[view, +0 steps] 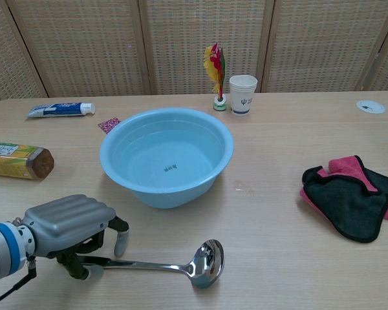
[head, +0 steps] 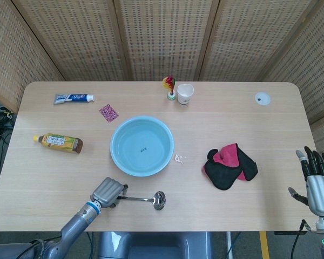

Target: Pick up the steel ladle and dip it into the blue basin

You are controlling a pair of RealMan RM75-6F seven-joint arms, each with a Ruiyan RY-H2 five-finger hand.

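The steel ladle (head: 146,199) lies flat near the table's front edge, its bowl (view: 207,261) to the right and its handle pointing left. My left hand (head: 108,191) hovers over the handle's left end (view: 68,226). Its fingers (view: 121,242) curve down on the far side and the thumb sits on the near side. They straddle the handle with a gap still showing. The blue basin (head: 113,145) stands just behind the ladle, with water in it (view: 161,194). My right hand (head: 316,186) hangs off the table's front right corner, fingers spread and holding nothing.
A black and pink cloth (head: 230,165) lies right of the basin. A drink bottle (head: 58,143) and a toothpaste tube (head: 74,98) are at the left. A pink packet (head: 108,113), a feather shuttlecock (head: 170,86) and a paper cup (head: 185,94) sit behind the basin.
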